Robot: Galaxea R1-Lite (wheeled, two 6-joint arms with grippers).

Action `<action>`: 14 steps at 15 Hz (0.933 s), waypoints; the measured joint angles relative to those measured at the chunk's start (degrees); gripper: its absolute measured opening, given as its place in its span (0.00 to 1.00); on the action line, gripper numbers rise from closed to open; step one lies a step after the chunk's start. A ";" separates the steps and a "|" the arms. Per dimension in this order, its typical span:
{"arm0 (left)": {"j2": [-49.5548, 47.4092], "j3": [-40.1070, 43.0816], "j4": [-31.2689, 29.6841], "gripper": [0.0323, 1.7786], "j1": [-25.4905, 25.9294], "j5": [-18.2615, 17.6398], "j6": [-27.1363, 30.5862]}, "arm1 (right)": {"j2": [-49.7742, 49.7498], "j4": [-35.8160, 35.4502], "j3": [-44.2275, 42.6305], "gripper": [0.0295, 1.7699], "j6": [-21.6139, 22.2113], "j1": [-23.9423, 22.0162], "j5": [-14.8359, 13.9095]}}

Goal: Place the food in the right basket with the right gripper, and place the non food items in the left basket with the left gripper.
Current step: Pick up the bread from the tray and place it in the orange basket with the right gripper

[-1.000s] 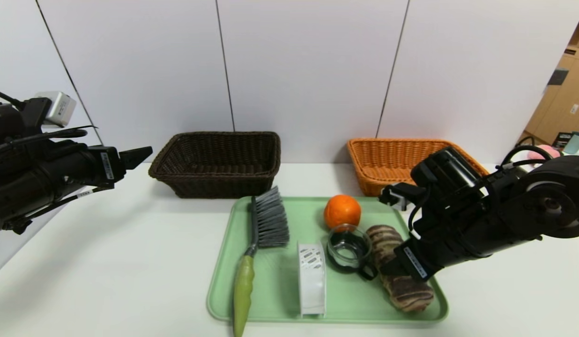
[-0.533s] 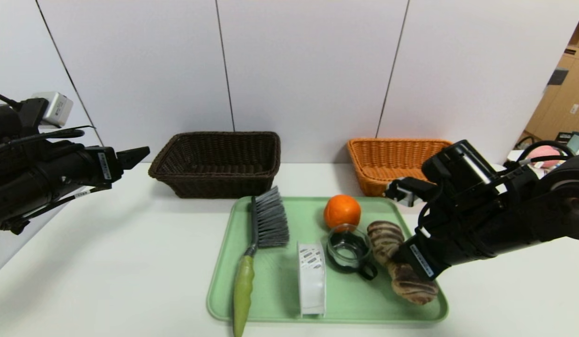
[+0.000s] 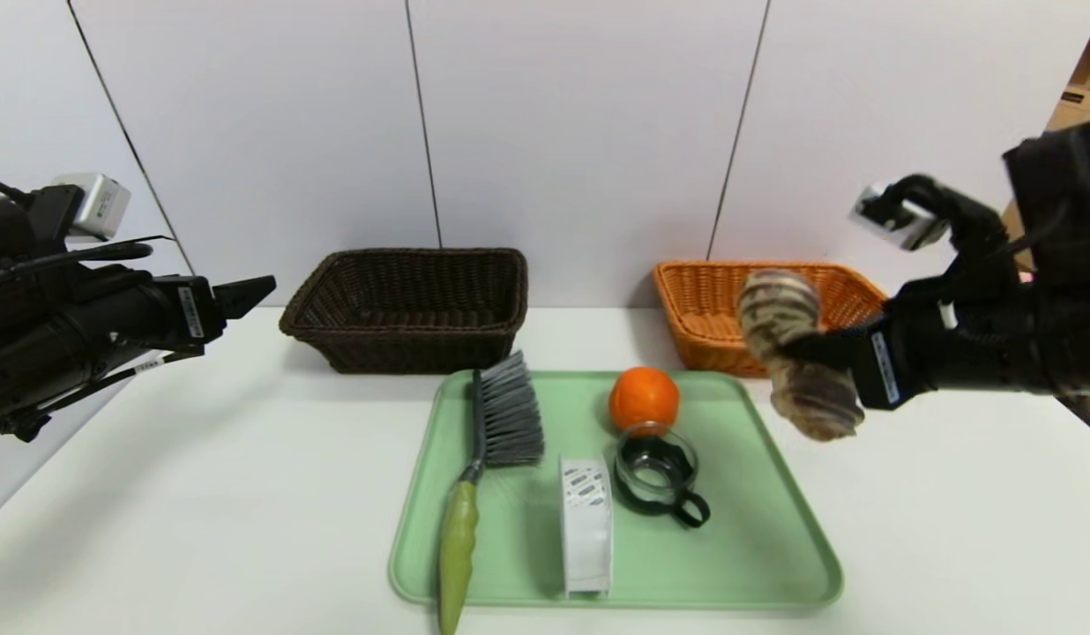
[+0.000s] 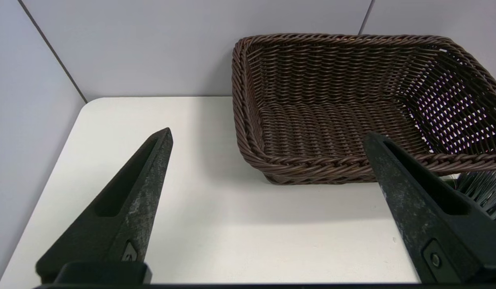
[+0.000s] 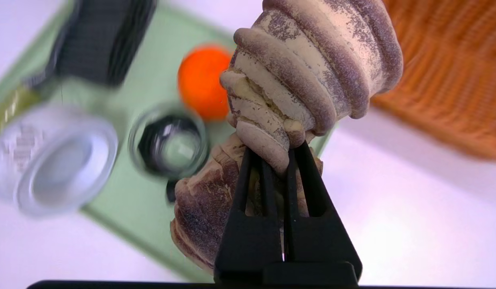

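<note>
White table [image 3: 201, 494] meets pale panelled wall [image 3: 580, 132].

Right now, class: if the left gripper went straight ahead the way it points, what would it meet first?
Probably the left basket. The open left gripper points nearly level toward its near rim; depth is unclear, so it might pass just over it.

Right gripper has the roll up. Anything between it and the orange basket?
Nothing visible. The right gripper holds the striped roll in the air, just in front of the orange-tan basket. Only the basket's near rim lies ahead, and the roll looks to hang above it. The basket looks empty.
</note>
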 joint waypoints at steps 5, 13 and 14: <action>0.10 0.40 -1.11 0.95 -0.04 0.21 -0.61 | 8.61 -17.14 -4.18 0.04 -2.21 -11.51 1.17; 0.67 1.88 -4.13 0.95 -0.01 0.18 -0.39 | 31.17 -24.42 -19.63 0.04 -9.20 -24.10 1.39; 0.69 1.90 -4.11 0.95 -0.01 0.18 -0.33 | 32.83 -24.31 -20.25 0.04 -9.70 -24.71 1.27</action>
